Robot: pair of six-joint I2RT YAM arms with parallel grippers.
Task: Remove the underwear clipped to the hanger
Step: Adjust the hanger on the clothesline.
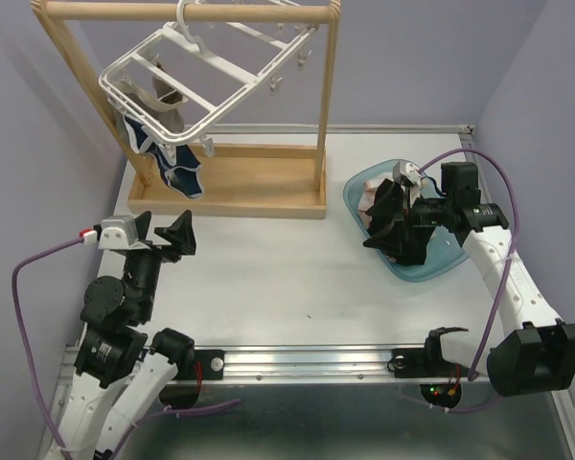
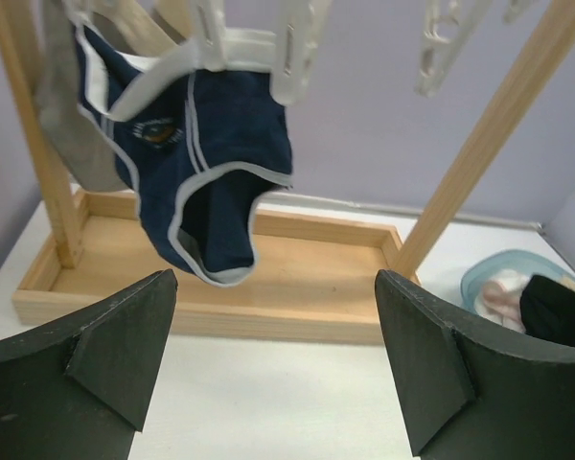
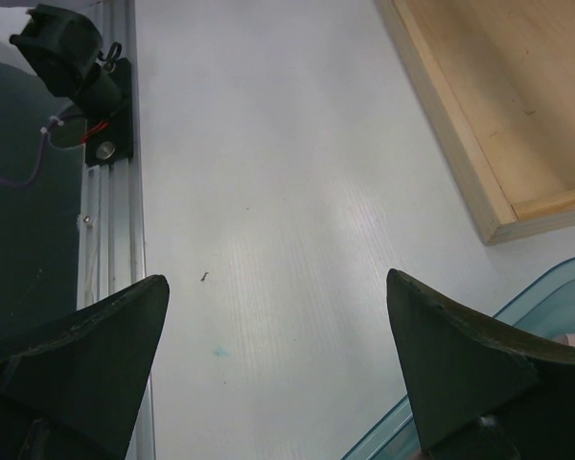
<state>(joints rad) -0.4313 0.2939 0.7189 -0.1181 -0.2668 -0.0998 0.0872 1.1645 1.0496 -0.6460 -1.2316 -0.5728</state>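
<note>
Left claw (image 2: pixel 276 287), spread wide and empty, faces the navy white-trimmed cloth underwear (image 2: pixel 220 153) clipped to the white plastic frame hanger (image 2: pixel 292 57). Next it should rise and pinch that cloth. Right claw (image 1: pixel 401 222) gapes empty too.

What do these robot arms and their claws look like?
The left arm and right arm have white links and chunky black joints, each trailed by a purple cable. The left gripper and right gripper carry two black wedge-shaped fingers.
</note>
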